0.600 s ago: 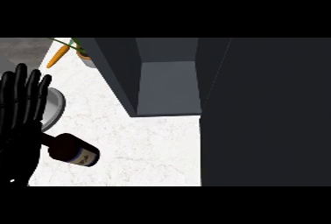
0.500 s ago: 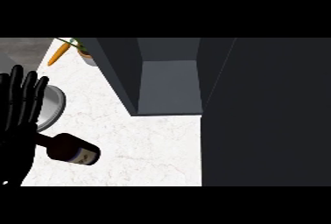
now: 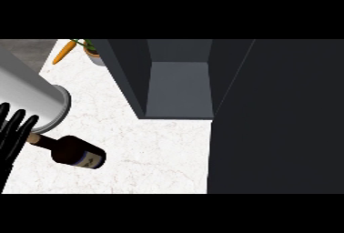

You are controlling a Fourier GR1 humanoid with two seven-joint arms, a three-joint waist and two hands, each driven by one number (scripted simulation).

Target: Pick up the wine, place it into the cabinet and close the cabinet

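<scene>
Wine bottle: dark glass w/ pale label near its base, standing upright on the white marble counter, close to the counter's left edge. Cabinet: dark grey, set at the counter's back, door seen open, pale grey interior shown w/ nothing inside.

White marbled counter; dark brown wine bottle with a bluish label; black hand on the left, grey cylindrical container; dark grey cabinet; orange carrot far left.
</scene>
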